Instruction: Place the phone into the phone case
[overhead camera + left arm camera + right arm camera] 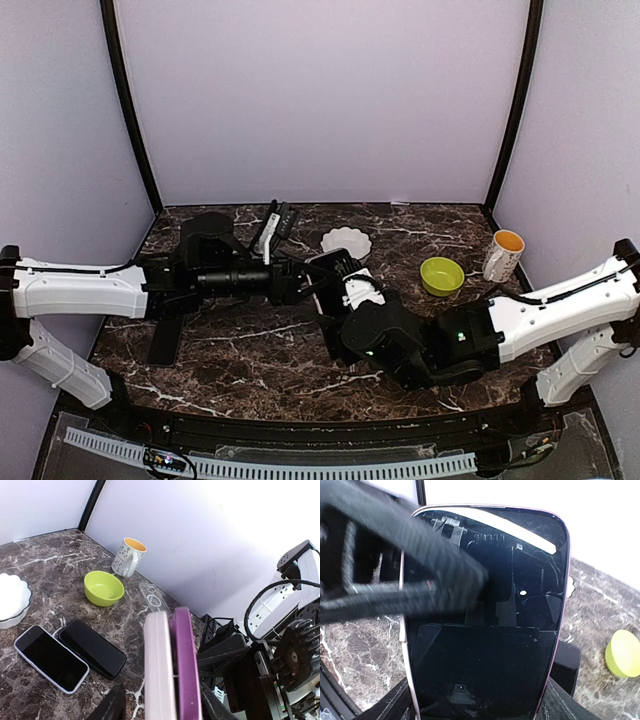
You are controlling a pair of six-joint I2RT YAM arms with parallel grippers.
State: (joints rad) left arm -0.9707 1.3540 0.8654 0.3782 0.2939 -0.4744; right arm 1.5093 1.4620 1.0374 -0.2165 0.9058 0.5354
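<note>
Mug (503, 255) right rear of worktop (250, 350). Bowl (441, 275) just left of mug. Dish (346, 240) further left, centre rear. Two loose phones (50, 659) flat on worktop, side by side, in front of dish. Beside bowl, second case (151, 597) flat. Phone (485, 630) upright mid-worktop in right claw (480, 707), in front of dish; case (186, 680) pressed flat against phone.
</note>
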